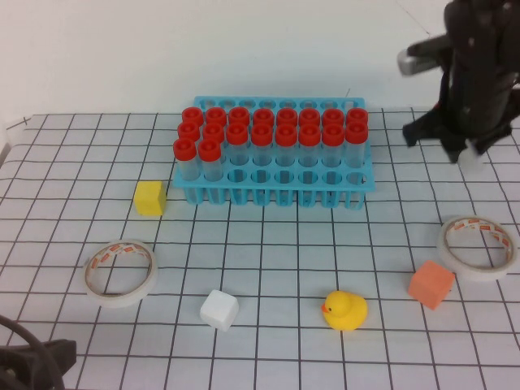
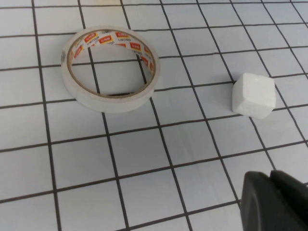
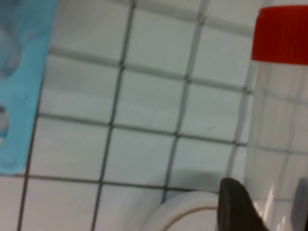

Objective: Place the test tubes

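A blue rack (image 1: 272,191) stands at the back middle of the table, its rear rows filled with several red-capped test tubes (image 1: 262,134) and its front row mostly bare holes. My right gripper (image 1: 465,148) hangs above the table to the right of the rack, shut on a clear test tube (image 3: 276,120) with a red cap (image 3: 281,33). The tube's pale end (image 1: 471,159) shows below the fingers. A corner of the rack (image 3: 21,96) appears in the right wrist view. My left gripper (image 2: 276,202) is low at the near left, shut and holding nothing.
On the grid mat lie a yellow cube (image 1: 150,197), a tape roll (image 1: 120,272), a white cube (image 1: 219,309), a yellow duck (image 1: 345,310), an orange cube (image 1: 431,284) and a second tape roll (image 1: 478,248) under the right arm.
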Available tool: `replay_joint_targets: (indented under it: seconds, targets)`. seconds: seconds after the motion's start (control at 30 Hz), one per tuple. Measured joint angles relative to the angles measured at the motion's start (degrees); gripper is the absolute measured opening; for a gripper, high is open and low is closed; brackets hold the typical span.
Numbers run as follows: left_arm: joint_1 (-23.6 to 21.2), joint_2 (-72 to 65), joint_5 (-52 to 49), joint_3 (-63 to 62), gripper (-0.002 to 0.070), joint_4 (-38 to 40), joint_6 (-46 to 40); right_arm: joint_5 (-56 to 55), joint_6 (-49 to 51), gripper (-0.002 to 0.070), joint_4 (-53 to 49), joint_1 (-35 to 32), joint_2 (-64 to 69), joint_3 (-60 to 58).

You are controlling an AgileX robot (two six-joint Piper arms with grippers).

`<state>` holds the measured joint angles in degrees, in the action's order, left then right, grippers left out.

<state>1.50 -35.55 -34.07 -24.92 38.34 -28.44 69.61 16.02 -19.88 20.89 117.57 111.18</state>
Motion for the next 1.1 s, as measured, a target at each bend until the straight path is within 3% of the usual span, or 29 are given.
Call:
replay_joint_targets:
  seconds: [0.27,0.53,0.83,1.1]
  targets:
    - [0.00,0.00,0.00,0.00,-0.0001,-0.82,-1.47,0.89,-0.55,0.0233,-0.97,0.64,-9.15,0.94]
    - [0.00,0.00,0.00,0.00,-0.0001,-1.03,-1.90,-2.37,-2.07,0.0233,-5.75,8.60,-20.30,-2.11]
    - [0.00,0.00,-1.36,0.00,-0.0001,-1.14,-2.17,-19.31,7.40,0.0233,-9.41,20.01,-35.32,-22.49]
    - [0.00,0.00,-2.26,0.00,-0.0001,-1.11,-2.36,-38.36,9.01,0.0233,-9.29,27.18,-45.90,-45.33]
